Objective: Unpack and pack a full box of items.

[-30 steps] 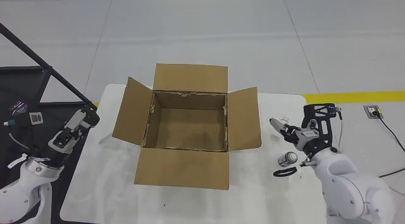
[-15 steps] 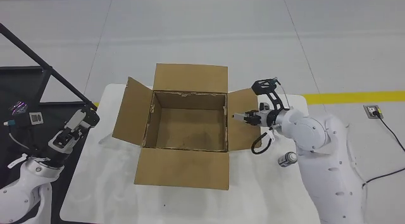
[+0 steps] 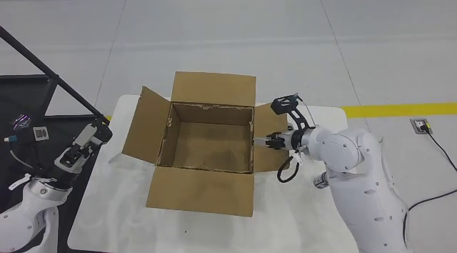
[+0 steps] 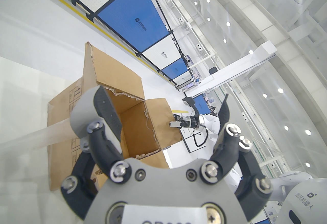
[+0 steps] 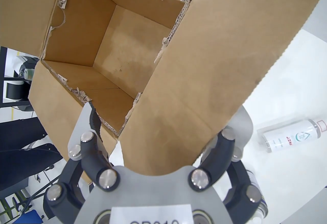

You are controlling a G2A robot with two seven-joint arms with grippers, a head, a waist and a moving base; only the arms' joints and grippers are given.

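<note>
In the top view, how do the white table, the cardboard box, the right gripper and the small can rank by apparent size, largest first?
1. the white table
2. the cardboard box
3. the right gripper and the small can: both look small, and the arm hides part of the can, so unranked.

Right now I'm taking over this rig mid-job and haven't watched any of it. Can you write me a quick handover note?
Left end effector: open, empty, held off the left side of the table, beyond the box's left flap.
Right end effector: open, at the box's right rim, straddling the right flap.
Box: on the table, all four flaps out, no items inside.
A bottle and a can lie on the table to the right of the box.
Done: unpacking, apparently.
Left: packing the items back in.
</note>
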